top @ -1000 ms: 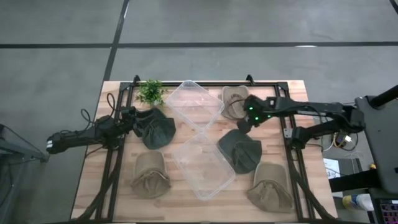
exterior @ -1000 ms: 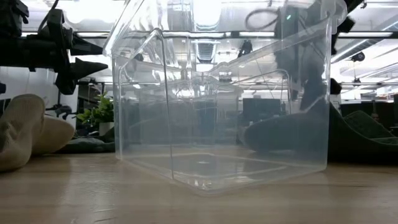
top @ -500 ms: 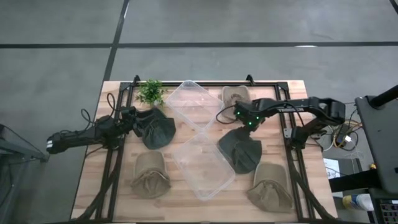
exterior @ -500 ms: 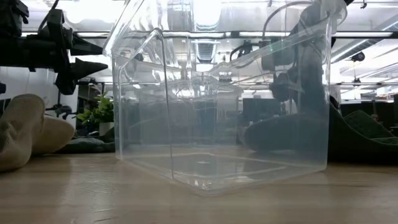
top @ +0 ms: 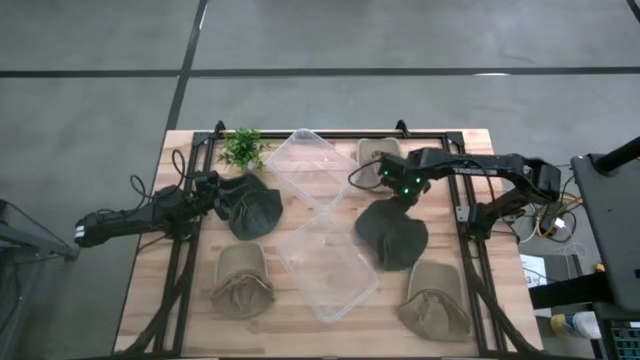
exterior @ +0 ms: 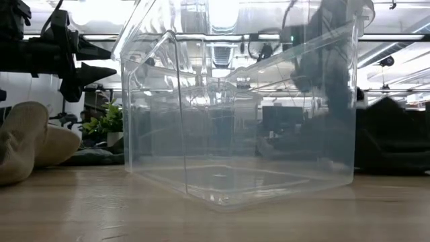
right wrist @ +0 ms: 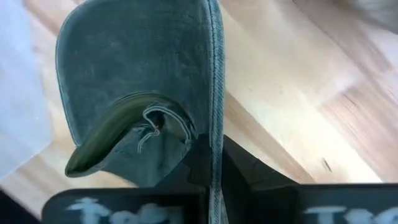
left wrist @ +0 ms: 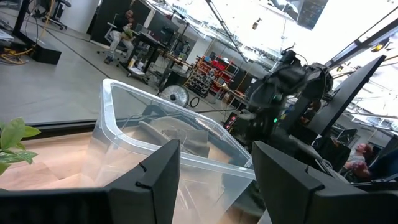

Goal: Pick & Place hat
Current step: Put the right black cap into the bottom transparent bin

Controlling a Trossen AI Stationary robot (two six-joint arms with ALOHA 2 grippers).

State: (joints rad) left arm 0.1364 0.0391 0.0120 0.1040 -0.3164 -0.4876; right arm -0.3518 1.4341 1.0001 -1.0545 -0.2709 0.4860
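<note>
A dark green hat (top: 392, 238) lies right of centre beside the near clear bin (top: 328, 265). My right gripper (top: 394, 203) is at its far edge, shut on it; the right wrist view shows the hat (right wrist: 137, 81) stretching away from the fingers. In the low view the hat (exterior: 390, 131) stands up in a peak. My left gripper (top: 214, 190) hangs open above the table's left side, next to a second dark hat (top: 250, 206), touching nothing. My right gripper pinches the stitched rim (right wrist: 215, 134) of the dark green hat between its two fingers, at the hat's far edge. The fingers come from above, slanting toward the near edge. The held edge is raised and the hat's near part rests on the table.
A second clear bin (top: 312, 165) stands at the back centre. Tan hats lie at the near left (top: 243, 281), near right (top: 437, 300) and back right (top: 378, 155). A small green plant (top: 242, 147) stands at the back left. A black frame runs around the table.
My right gripper has closed on the dark green hat's far edge and taken hold of it. That edge has risen and the hat has bunched up taller, while its near part stays on the table.
</note>
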